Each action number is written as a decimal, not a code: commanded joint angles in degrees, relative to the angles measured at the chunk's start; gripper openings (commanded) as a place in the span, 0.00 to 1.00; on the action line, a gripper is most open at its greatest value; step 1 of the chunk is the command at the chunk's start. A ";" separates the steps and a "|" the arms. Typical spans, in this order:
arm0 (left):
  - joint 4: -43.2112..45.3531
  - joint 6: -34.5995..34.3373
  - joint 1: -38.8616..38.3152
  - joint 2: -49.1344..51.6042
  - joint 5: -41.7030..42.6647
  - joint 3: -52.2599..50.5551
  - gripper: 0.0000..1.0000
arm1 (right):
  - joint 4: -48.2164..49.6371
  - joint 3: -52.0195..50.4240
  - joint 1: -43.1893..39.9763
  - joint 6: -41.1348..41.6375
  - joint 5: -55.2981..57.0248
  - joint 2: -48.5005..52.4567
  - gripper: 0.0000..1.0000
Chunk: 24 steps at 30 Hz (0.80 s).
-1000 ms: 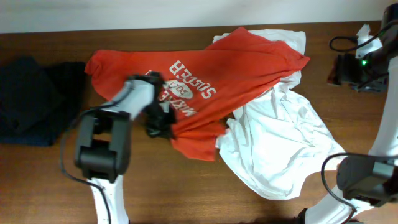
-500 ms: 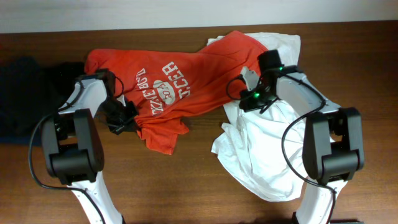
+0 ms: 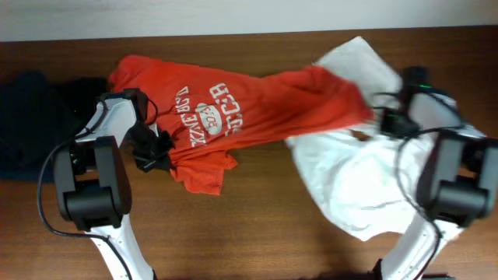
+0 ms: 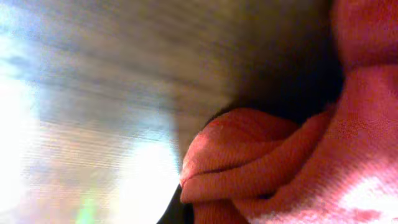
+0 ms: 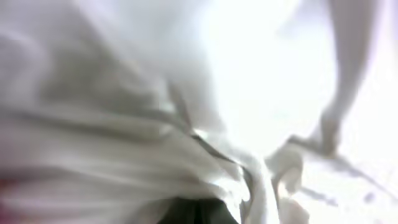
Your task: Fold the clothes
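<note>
The red-orange T-shirt point(image 3: 257, 117) with white lettering lies stretched across the table, from the far left to its right end by the white shirt point(image 3: 366, 179). My left gripper point(image 3: 152, 152) is shut on a bunched fold of its lower left edge; the left wrist view shows the red folds point(image 4: 261, 168) pinched at the jaws point(image 4: 177, 213). My right gripper point(image 3: 391, 123) sits where the red shirt's right end meets the white shirt. White cloth point(image 5: 155, 124) fills the right wrist view, gathered at the jaws point(image 5: 199, 214). I cannot tell whether red cloth is pinched too.
Dark navy garments point(image 3: 35, 117) lie in a heap at the far left of the wooden table point(image 3: 257, 218). The table's back edge meets a white wall point(image 3: 233, 15). Both arm bases stand at the front edge.
My right gripper has moved right from the table's middle, dragging the white shirt and the red shirt's right end with it. The red shirt is now stretched out. My left gripper has moved left.
</note>
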 commanded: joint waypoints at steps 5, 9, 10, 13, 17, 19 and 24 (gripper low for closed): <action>-1.64 -2.25 4.83 -1.90 -4.81 -0.48 0.00 | -3.48 1.88 -22.36 6.54 9.11 3.08 0.05; -1.42 -3.67 6.29 -1.90 -4.57 -0.48 0.00 | -10.16 13.49 -21.73 2.14 1.31 3.06 0.06; -0.87 -3.67 6.29 -1.90 -4.55 -0.48 0.00 | -14.49 16.92 -20.85 -1.46 -7.06 3.06 0.10; -0.11 -3.67 6.29 -1.90 -4.57 -0.48 0.00 | -27.15 20.50 -14.91 -10.91 -25.92 3.08 0.22; 0.28 -3.65 6.29 -1.90 -4.57 -0.48 0.00 | -36.96 18.95 -5.86 -11.85 -25.49 3.08 0.23; 0.33 -3.63 6.29 -1.90 -4.61 -0.48 0.00 | -38.56 17.88 -1.36 -12.90 -24.90 3.08 0.23; 0.31 -3.58 6.29 -1.90 -4.61 -0.48 0.00 | -34.07 8.81 3.74 -11.50 -22.40 3.08 0.23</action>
